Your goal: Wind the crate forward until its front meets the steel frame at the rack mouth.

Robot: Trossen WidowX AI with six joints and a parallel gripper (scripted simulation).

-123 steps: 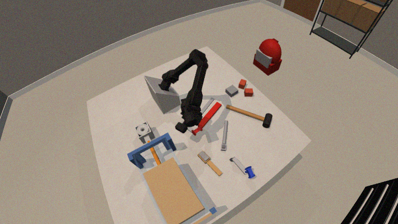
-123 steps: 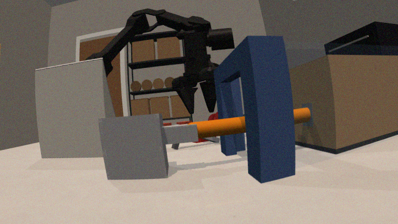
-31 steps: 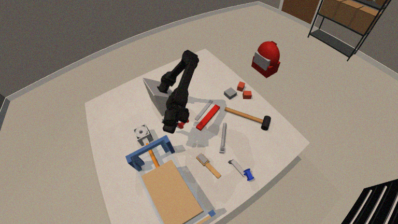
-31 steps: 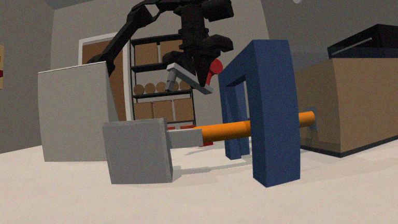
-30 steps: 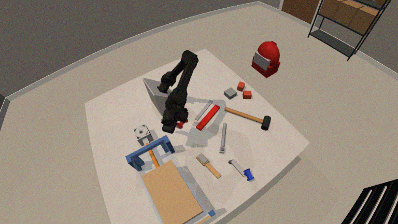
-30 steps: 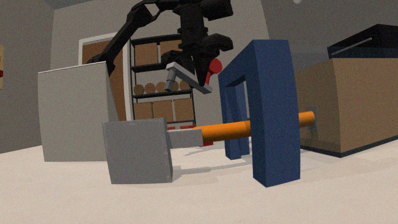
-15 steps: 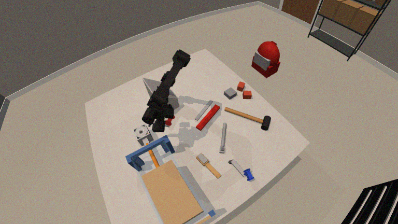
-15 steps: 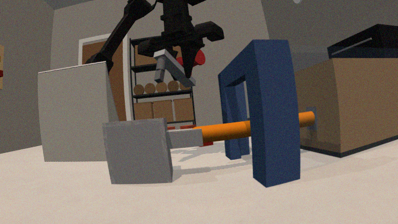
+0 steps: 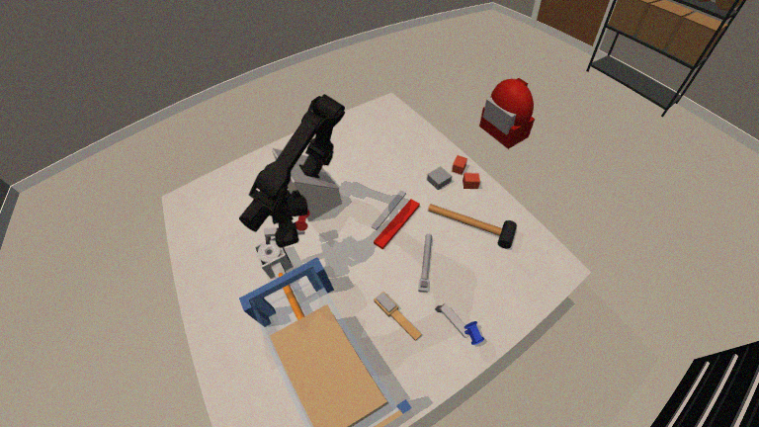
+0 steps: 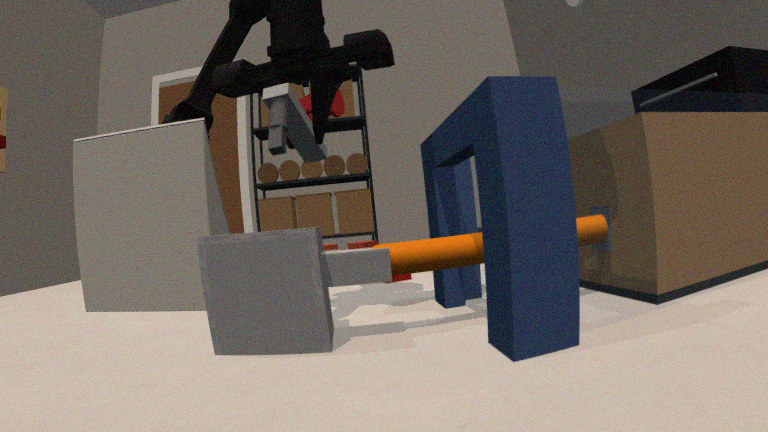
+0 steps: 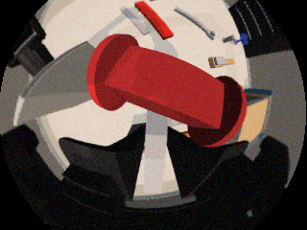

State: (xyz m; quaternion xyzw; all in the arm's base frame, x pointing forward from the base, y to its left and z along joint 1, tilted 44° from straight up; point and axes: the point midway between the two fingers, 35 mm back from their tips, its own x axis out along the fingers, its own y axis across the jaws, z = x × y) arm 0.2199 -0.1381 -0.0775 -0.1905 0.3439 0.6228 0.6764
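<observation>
My gripper (image 10: 318, 135) (image 11: 155, 128) is shut on the grey bar of a crank handle. The handle's red spool-shaped grip (image 9: 301, 221) (image 10: 337, 103) (image 11: 165, 86) stands up beside the fingers. Its square key (image 10: 276, 137) points down, in the air above the level of the winch (image 9: 269, 252) (image 10: 263, 291). The round hole is visible on the winch top. An orange strap (image 9: 293, 300) (image 10: 436, 254) runs from the winch through the blue frame (image 9: 283, 286) (image 10: 532, 206) to the crate (image 9: 327, 366) (image 10: 707, 195). The crate sits flat, with a gap between its front and the frame.
A grey wedge-shaped block (image 9: 323, 199) (image 10: 141, 218) stands behind the winch. A red bar (image 9: 396, 223), a mallet (image 9: 464, 219), a wrench-like tool (image 9: 426, 263), a brush (image 9: 398, 314), a blue-gripped crank (image 9: 474, 332) and small blocks (image 9: 439, 177) lie on the bench.
</observation>
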